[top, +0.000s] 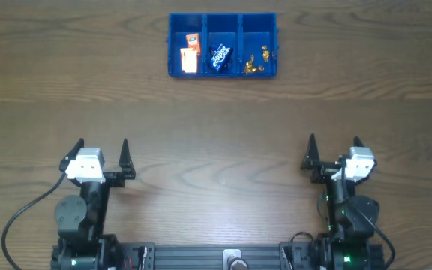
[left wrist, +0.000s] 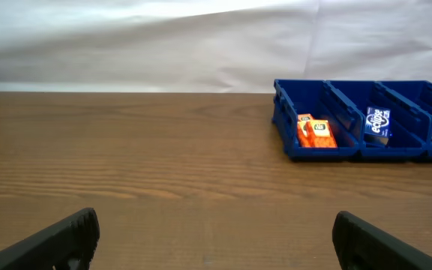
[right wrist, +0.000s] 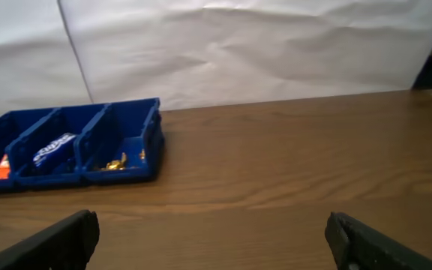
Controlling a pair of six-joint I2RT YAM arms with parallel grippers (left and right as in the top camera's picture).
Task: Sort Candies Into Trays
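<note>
A blue three-compartment tray point(top: 223, 20) sits at the far middle of the wooden table. Its left bin holds orange candy packs point(top: 190, 54), the middle bin a dark blue pack point(top: 219, 57), the right bin small gold candies point(top: 256, 63). The tray point(left wrist: 328, 154) with its orange packs point(left wrist: 315, 132) and blue pack point(left wrist: 378, 120) stands far ahead in the left wrist view. In the right wrist view the tray point(right wrist: 150, 142) shows its gold candies point(right wrist: 114, 163). My left gripper point(top: 102, 155) is open near the front left. My right gripper point(top: 334, 152) is open near the front right. Both hold nothing.
Bare wooden tabletop point(top: 223, 127) stretches between the grippers and the tray. A white backdrop point(left wrist: 148, 45) rises behind the table's far edge.
</note>
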